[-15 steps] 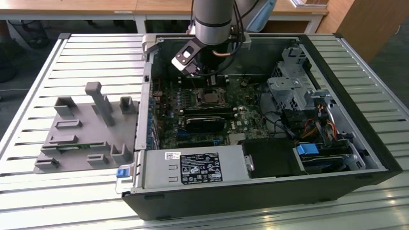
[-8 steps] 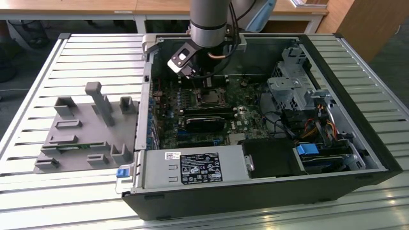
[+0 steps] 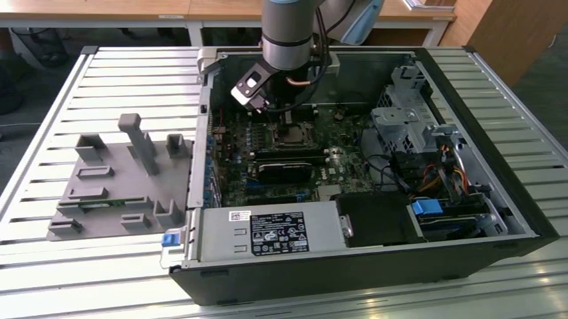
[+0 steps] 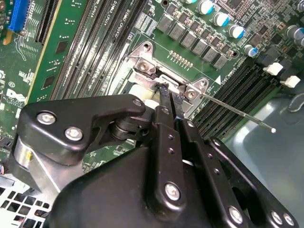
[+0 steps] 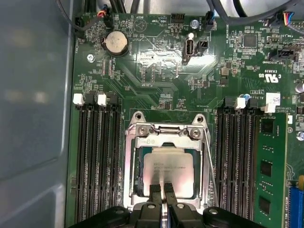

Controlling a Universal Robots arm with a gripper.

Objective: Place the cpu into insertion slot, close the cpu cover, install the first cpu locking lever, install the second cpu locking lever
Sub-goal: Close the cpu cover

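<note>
The cpu [image 5: 168, 171], a silvery-grey square, lies in the insertion slot [image 5: 130, 190] on the green motherboard. The silvery cpu cover [image 5: 166, 140] looks laid down around it, with the chip showing through its window. My gripper [image 5: 162, 190] hangs over the chip's near edge, its two black fingers pressed close together with the cover's edge tab between them. In the second wrist view the gripper [image 4: 170, 93] tips meet the cover's edge [image 4: 164, 80]. A thin wire locking lever [image 4: 237, 112] stands free, angled away from the socket; a second one runs along the socket's other side [image 5: 208, 159]. In the exterior view the arm reaches down to the socket [image 3: 291, 137].
Black memory slots [image 5: 97, 156] flank the socket, and a green card [image 5: 268, 175] stands beside one bank. The open computer case [image 3: 515, 219] holds a power supply [image 3: 266, 232] and a drive cage [image 3: 404, 123]. A grey fixture [image 3: 116, 179] sits on the slatted table at the exterior view's left.
</note>
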